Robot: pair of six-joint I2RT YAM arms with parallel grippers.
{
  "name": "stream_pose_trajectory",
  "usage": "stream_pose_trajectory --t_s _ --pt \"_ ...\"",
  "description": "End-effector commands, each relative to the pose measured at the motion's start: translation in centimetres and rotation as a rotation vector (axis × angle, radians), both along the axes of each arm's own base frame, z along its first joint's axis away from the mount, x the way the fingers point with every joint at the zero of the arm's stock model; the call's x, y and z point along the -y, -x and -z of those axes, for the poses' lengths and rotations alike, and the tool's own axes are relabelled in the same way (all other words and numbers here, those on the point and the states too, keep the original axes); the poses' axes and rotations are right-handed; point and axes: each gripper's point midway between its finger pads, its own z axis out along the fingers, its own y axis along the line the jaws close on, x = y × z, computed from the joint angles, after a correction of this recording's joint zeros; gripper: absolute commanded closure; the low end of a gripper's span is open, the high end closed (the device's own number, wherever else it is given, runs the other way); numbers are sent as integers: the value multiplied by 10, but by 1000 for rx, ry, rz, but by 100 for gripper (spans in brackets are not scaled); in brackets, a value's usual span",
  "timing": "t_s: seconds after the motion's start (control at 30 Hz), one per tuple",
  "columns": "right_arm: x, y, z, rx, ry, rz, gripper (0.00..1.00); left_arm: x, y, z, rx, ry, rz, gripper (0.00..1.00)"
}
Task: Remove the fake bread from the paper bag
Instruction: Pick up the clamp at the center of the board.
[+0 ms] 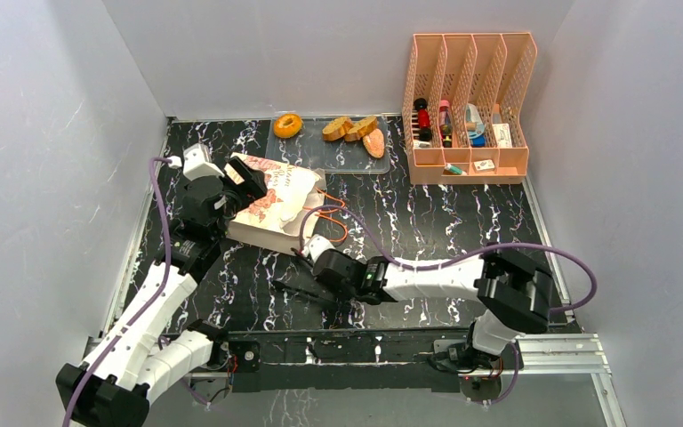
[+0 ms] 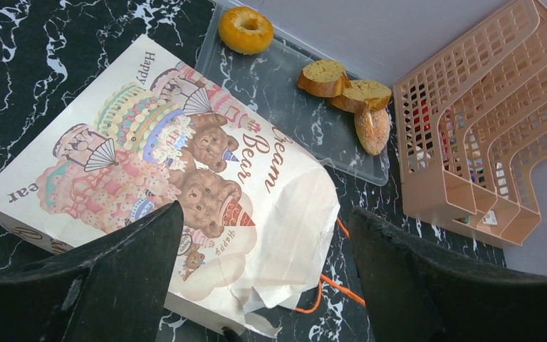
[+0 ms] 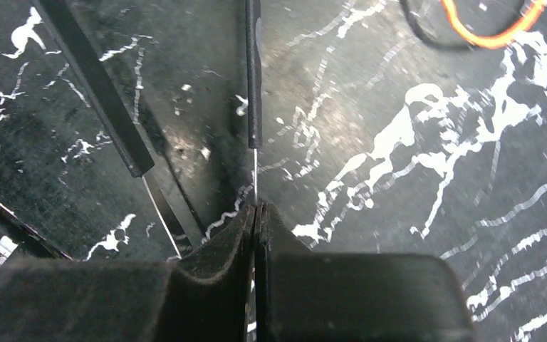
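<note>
The left gripper [image 2: 265, 214] hangs with its jaws wide apart and empty. Directly beneath it the paper bag [image 2: 149, 142] lies flat, its long axis running from the closed base on the hand's left to the crumpled mouth and orange handles [image 2: 327, 285] on its right. This arm is the nearer. The print reads "Happy" and "Cream Bear". Beyond the bag, on the clear tray [image 2: 285, 114], sit a doughnut [image 2: 246, 28] and brown slices [image 2: 342, 85]; whether any bread remains inside the bag is hidden. The right gripper [image 3: 256, 208] is pinched shut on what look like thin black tongs [image 3: 254, 71].
</note>
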Motion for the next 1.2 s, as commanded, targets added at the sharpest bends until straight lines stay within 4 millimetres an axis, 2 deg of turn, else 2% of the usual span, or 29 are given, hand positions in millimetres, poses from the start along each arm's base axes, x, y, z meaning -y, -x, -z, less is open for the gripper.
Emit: stream_pose_trajectory --t_s 0.0,0.1,0.43,0.53,0.63,0.77,0.93,1.17 --pt "17 -9 -25 39 -42 165 100 10 1 2 -18 -23 71 10" --pt "27 -8 -30 35 -49 211 100 22 1 6 -50 -48 148 9" --pt "56 3 -45 -6 -74 341 100 42 8 28 -165 -120 312 8" --pt "63 1 -52 9 -90 374 100 42 11 36 -212 -154 340 2" --pt "68 -2 -55 22 -94 400 100 43 14 46 -255 -179 368 2" --pt "76 -13 -53 45 -88 439 100 42 20 60 -305 -199 380 2" --pt "91 -40 -45 72 -79 523 100 39 24 68 -318 -205 375 2" --pt "92 -65 -55 107 -136 553 100 33 28 73 -333 -232 371 2"
